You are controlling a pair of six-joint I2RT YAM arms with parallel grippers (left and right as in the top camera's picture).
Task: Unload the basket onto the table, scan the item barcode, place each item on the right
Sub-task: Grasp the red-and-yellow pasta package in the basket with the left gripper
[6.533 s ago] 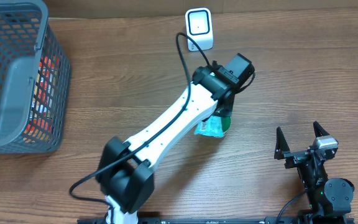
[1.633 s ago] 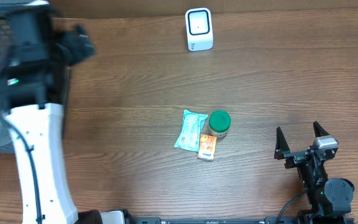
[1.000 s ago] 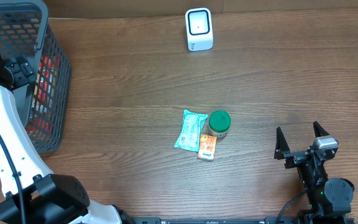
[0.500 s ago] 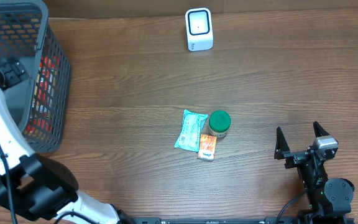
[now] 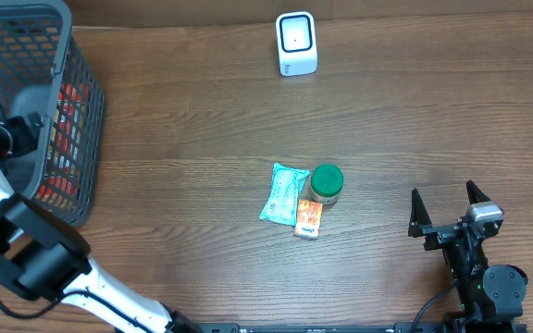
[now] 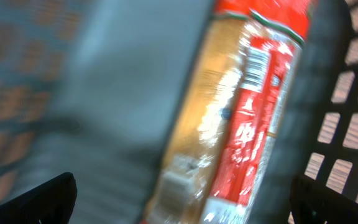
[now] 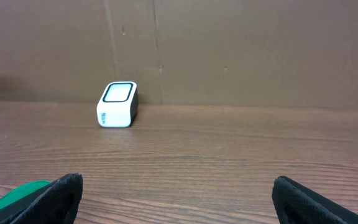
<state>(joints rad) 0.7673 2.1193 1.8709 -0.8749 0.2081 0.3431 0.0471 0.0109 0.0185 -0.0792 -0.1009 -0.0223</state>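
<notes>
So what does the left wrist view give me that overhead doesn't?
Left wrist only: a close look at the red-and-tan packet, with blurred striped print that may be a barcode. Overhead only: the scanner, teal packet, green-lidded jar, orange box and the right fingers, open. Both: the basket mesh with red packaging inside.

Overhead and right wrist share scanner [image 5: 296, 43]; left seemingly inside basket [image 5: 83, 139].

Wooden table [image 5: 433, 111], grey basket [image 5: 83, 129] — far left
</notes>
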